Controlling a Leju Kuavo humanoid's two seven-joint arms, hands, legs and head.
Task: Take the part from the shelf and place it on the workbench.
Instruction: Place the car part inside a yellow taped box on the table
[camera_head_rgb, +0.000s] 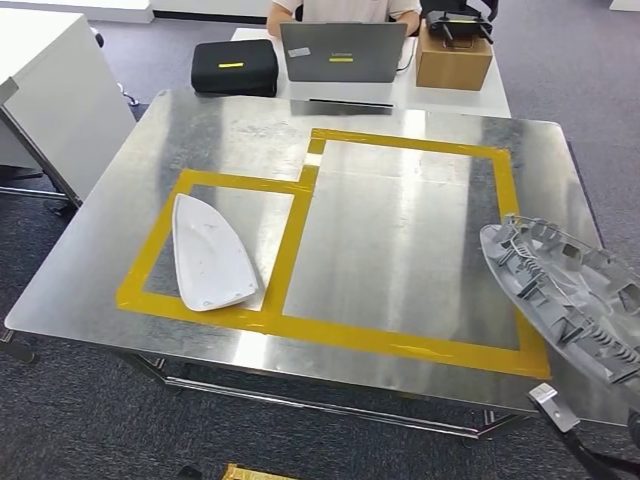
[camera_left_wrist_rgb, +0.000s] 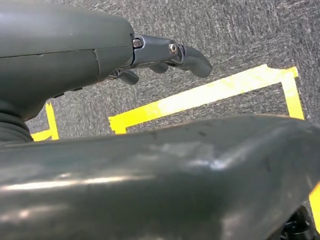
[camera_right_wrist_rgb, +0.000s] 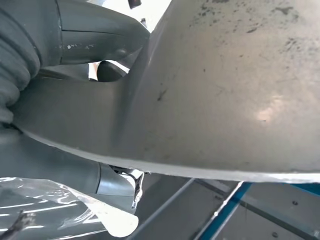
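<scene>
Already my right hand (camera_right_wrist_rgb: 75, 45) grips the part (camera_head_rgb: 566, 290) over the table's (camera_head_rgb: 226, 130) near right corner, long axis running near-right; the big taped box (camera_head_rgb: 407, 240) lies left. Left hand (camera_left_wrist_rgb: 166, 55) hangs free, fingers apart.

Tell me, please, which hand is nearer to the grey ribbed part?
Right. The right hand grips the grey ribbed part over the workbench's right edge; the left hand hangs over taped carpet.

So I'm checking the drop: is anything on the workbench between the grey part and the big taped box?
Nothing visible. The grey part, held in the right hand, hangs over the workbench's right edge, and the big taped box beside it is bare. The white part lies in the small box, off the path.
</scene>
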